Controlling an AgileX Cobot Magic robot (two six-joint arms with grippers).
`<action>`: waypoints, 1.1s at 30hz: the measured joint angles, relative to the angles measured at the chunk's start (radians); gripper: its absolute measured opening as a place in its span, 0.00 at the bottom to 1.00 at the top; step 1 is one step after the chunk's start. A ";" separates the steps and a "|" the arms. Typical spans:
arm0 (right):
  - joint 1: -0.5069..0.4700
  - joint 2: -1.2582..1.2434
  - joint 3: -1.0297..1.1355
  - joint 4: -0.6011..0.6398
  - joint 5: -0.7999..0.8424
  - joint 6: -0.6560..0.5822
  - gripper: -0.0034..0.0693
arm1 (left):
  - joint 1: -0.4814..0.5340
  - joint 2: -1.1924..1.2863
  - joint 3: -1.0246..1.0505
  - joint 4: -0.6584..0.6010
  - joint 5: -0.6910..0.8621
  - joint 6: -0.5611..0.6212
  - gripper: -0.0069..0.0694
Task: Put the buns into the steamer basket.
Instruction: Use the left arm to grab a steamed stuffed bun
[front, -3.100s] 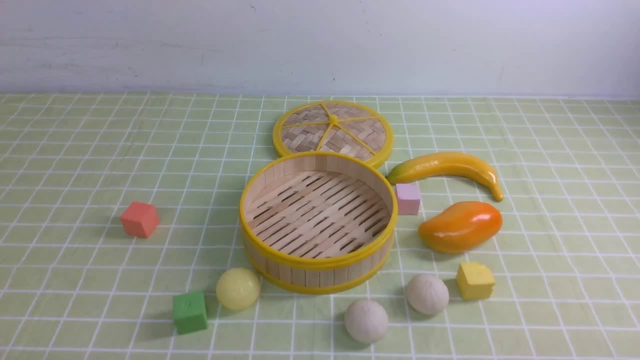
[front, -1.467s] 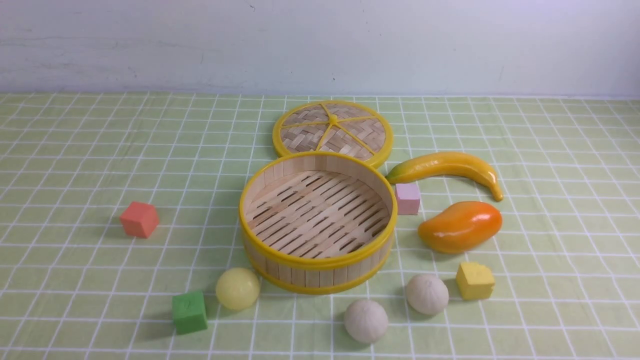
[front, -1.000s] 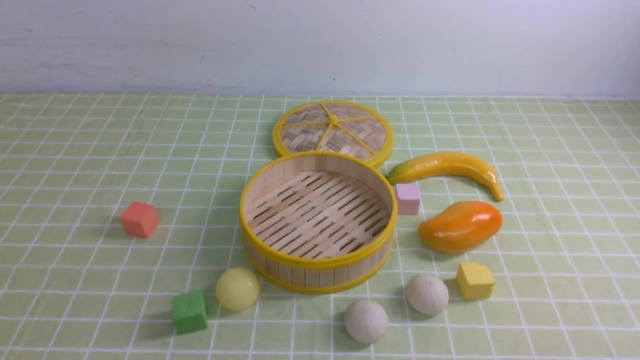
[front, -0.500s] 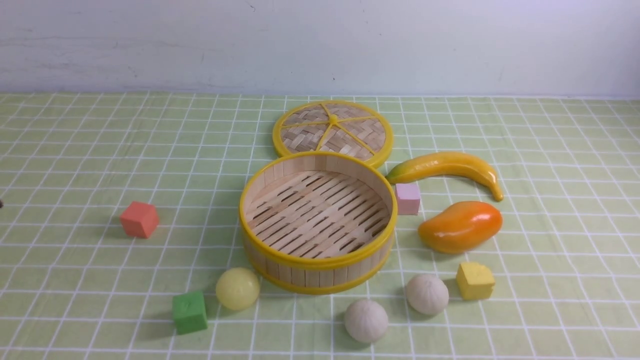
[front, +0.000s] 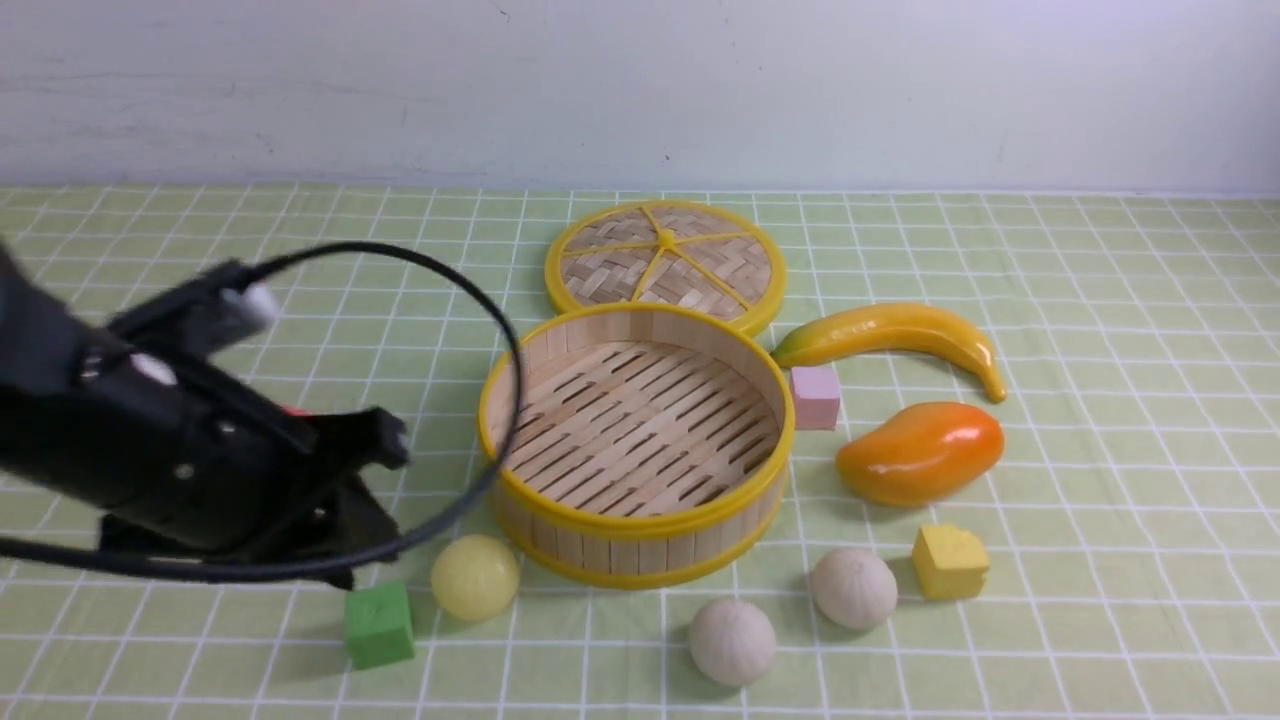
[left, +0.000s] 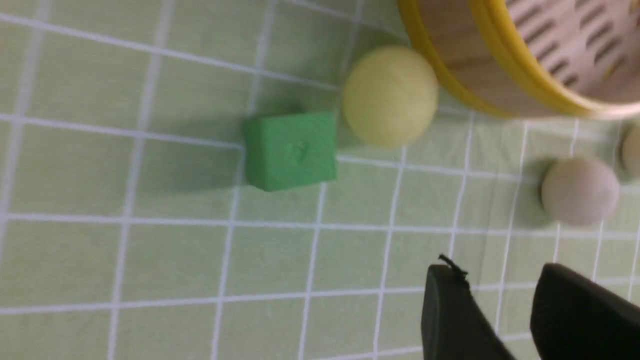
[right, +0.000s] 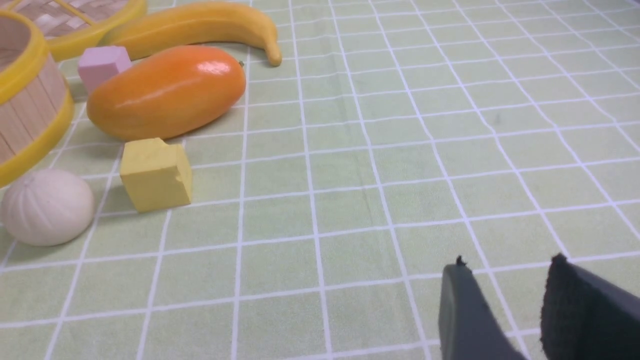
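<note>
Bamboo target: round slatted steamer basket with yellow rims (front: 636, 440) sits mid-table, floor bare, no bun inside yet.
Step in hand: opening approach, I'd say — black left arm hangs at the basket's 9 o'clock, above the green-checked table (front: 1100, 330).
Left gripper (left: 505, 290): nothing between the jaws, a modest gap showing in the wrist view; it holds nothing.
Right gripper (right: 505, 285): out of the front view; wrist view shows the jaws a little apart, empty, over bare cloth.
Smooth pale yellow round bun (front: 476, 577): on the table at the basket's 7 o'clock, just beside the wall.
Two off-white pleated buns: one (front: 732, 641) at 6 o'clock, one (front: 853, 587) at 5 o'clock, both near the basket but apart from it.
Next move, my call: left gripper drops over the yellow bun, closes gently, lifts clear of the rim.
Tight spots: small green foam cube (front: 379, 625) sits just beside that bun at its 8 o'clock; basket wall crowds its other side.
More clutter: chipped yellow foam cube (front: 949, 562) near the 5 o'clock bun; glossy orange toy mango (front: 920, 452) at the basket's 3 o'clock.
Open room: broad cloth on the far right.
</note>
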 joint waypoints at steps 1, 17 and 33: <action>0.016 0.000 0.000 0.000 0.000 0.000 0.38 | -0.042 0.051 -0.042 0.014 0.024 0.019 0.41; 0.046 0.000 0.000 0.000 0.000 0.000 0.38 | -0.215 0.430 -0.396 0.468 0.202 -0.154 0.41; 0.046 0.000 0.000 0.000 0.000 0.000 0.38 | -0.215 0.502 -0.398 0.440 0.092 -0.169 0.41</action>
